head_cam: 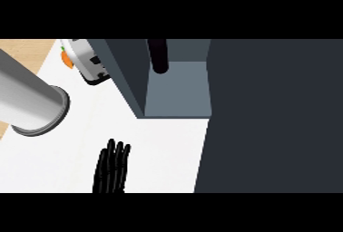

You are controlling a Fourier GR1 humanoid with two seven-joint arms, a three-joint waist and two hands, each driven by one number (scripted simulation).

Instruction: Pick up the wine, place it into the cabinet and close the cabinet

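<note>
The wine (158,55) shows as a dark bottle standing inside the open cabinet (178,93), at the back of its grey shelf. No hand touches it. The cabinet's dark door (275,118) fills the right side of the view and hides whatever lies behind it. My left hand (111,168) rests at the lower edge on the white counter, fingers straight and pointing up, below and to the left of the cabinet. It holds nothing. My right hand does not show.
A large grey cylinder with a flanged end (30,102) slants in from the left edge. A white and black appliance (88,62) and an orange object (66,59) stand at the back left beside the cabinet's side wall (127,72). The white counter (161,149) stretches between hand and cabinet.
</note>
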